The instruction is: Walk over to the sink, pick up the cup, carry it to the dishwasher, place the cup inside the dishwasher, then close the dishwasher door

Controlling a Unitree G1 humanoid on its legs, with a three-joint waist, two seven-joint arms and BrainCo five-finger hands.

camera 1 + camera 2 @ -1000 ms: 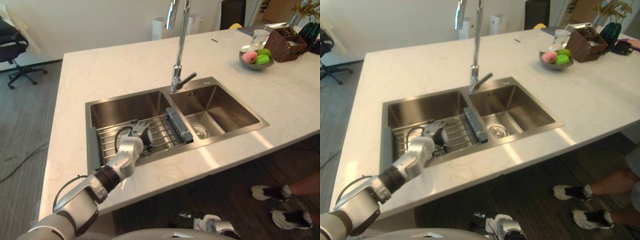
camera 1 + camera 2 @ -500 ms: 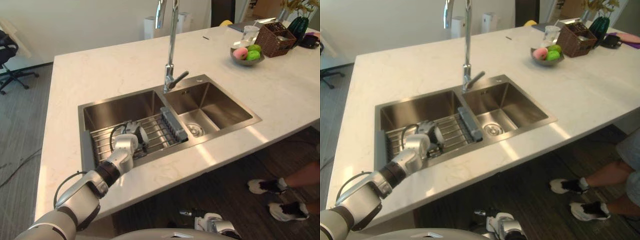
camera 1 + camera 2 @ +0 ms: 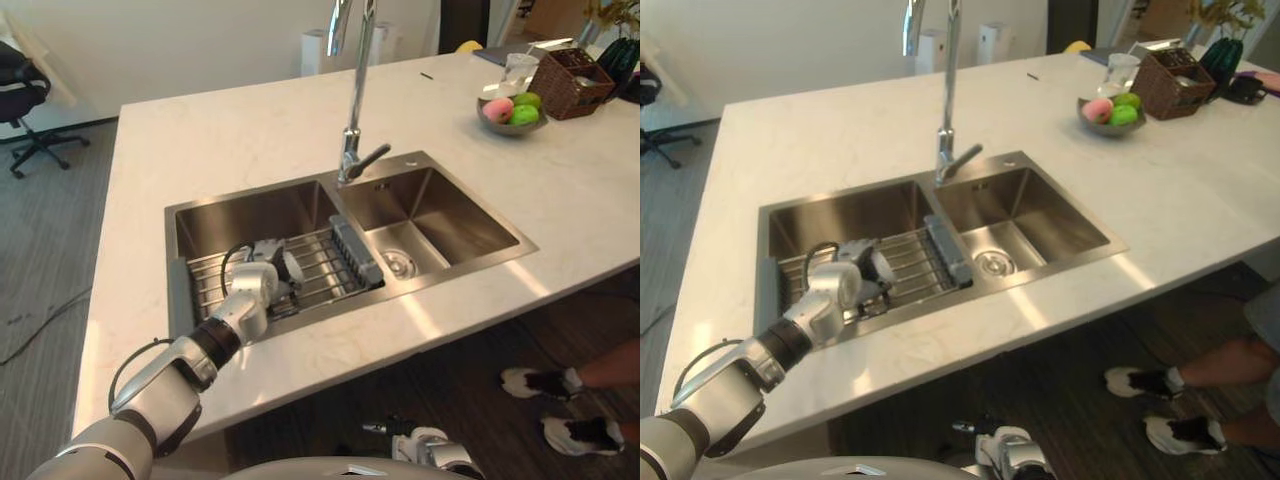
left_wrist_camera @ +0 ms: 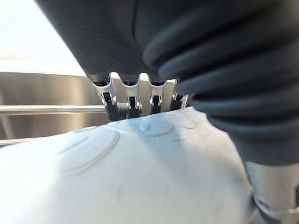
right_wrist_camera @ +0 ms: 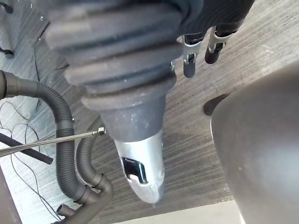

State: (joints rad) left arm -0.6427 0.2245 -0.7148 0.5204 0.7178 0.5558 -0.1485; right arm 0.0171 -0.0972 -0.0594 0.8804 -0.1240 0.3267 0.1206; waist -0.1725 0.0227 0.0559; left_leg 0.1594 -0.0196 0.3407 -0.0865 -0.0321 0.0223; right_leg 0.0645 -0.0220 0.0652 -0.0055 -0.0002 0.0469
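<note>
At eight o'clock from the faucet (image 3: 350, 150), our left hand (image 3: 258, 285) still curls fingers (image 4: 128, 100) round the cup (image 4: 140, 177). Our view and that hand have shifted a little; lifting is still due.

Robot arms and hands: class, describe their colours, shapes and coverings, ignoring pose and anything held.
The left arm is silver-grey, in rounded sections, with a dark band before the wrist. The left hand and right hand each wear a dark ribbed cover over the thumb. Their fingers are silver with dark tips.
</note>
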